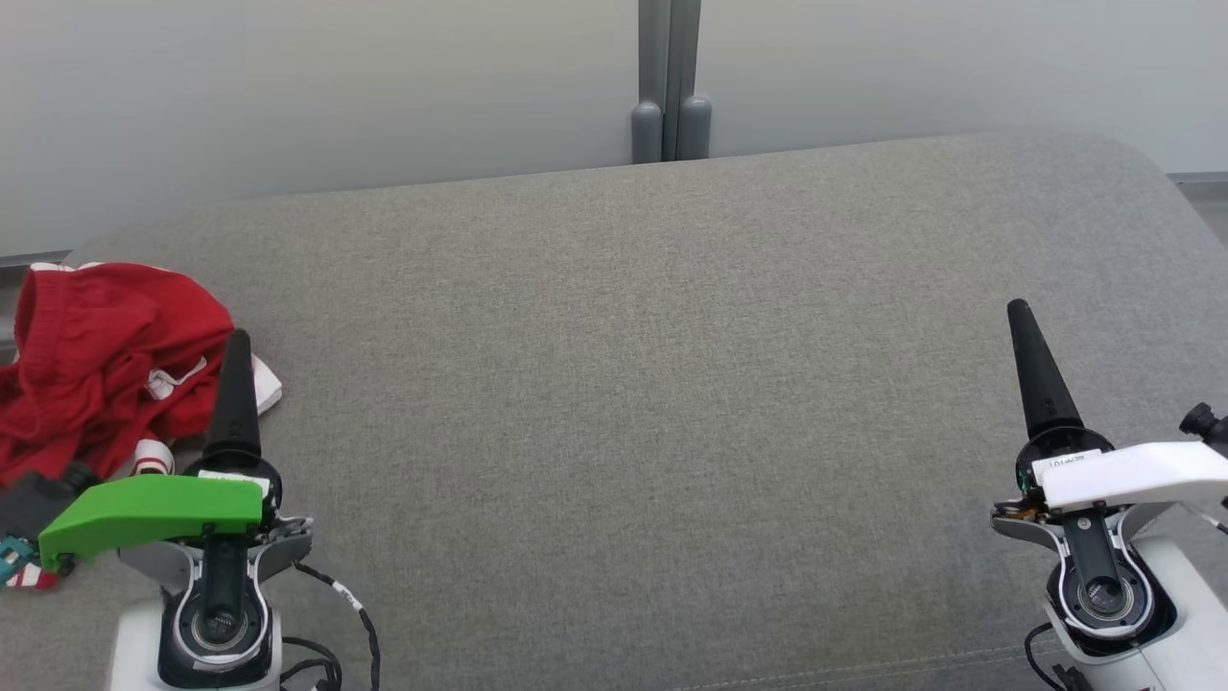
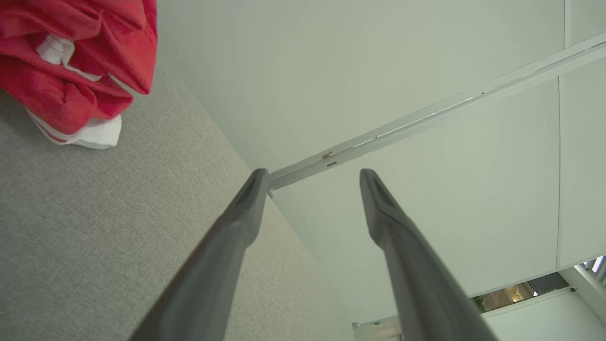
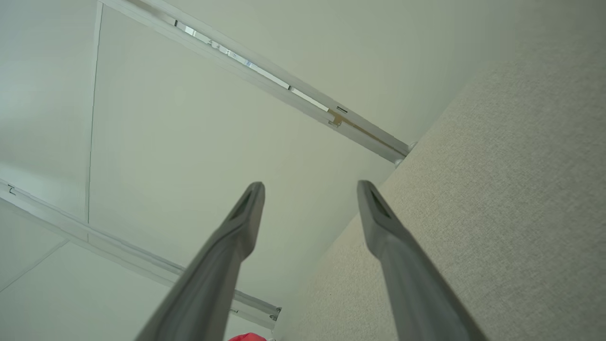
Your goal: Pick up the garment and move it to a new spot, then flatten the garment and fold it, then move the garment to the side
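Note:
The garment (image 1: 96, 369) is a crumpled red heap with white trim, lying at the far left of the grey upholstered surface (image 1: 633, 384). My left gripper (image 1: 238, 336), under a green cover, stands just right of the heap with its fingers pointing away from me. In the left wrist view this gripper (image 2: 313, 173) is open and empty, with the garment (image 2: 71, 71) off to its upper left. My right gripper (image 1: 1017, 307), under a white cover, hovers at the far right of the surface. The right wrist view shows it (image 3: 310, 183) open with nothing between its fingers, and a sliver of the garment (image 3: 246, 337) at the bottom edge.
A pale wall runs behind the surface, with a grey post (image 1: 669, 86) at its middle. A dark and teal object (image 1: 19, 537) lies at the left edge, below the garment. Black cables (image 1: 336, 614) hang by my left arm's base.

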{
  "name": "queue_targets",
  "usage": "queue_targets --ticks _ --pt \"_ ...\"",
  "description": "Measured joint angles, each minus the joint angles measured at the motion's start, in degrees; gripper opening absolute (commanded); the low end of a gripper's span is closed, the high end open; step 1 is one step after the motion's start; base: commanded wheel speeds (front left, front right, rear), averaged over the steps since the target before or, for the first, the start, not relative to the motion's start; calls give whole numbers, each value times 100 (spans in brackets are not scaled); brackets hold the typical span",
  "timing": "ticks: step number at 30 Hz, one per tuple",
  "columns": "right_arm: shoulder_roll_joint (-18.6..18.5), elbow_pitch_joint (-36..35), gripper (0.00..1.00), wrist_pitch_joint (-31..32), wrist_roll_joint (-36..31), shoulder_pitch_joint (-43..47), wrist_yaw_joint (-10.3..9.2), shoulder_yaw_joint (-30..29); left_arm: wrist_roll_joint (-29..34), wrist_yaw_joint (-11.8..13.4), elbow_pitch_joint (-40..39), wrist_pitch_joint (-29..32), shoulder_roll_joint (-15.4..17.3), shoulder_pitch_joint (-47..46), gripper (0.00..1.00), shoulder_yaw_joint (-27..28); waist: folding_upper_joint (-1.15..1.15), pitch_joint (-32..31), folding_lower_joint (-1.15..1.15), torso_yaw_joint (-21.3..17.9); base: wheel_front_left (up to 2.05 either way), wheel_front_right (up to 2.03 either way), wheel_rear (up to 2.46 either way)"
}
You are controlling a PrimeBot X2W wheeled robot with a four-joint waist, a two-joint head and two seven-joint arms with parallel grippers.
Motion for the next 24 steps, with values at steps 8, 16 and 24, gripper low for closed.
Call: queue_targets --ticks 8,16,24 --pt "2 -148 100 0 -1404 16 0 -216 1383 -37 -381 -200 -5 5 100 -90 0 23 0 -48 0 0 0" --pt "105 64 100 42 -2632 42 0 -503 2619 31 -548 -378 120 77 100 -392 0 38 0 -82 0 0 0" --pt "285 159 100 43 -3664 52 0 -728 3466 202 -522 -554 305 217 100 -677 0 53 0 -99 0 0 0"
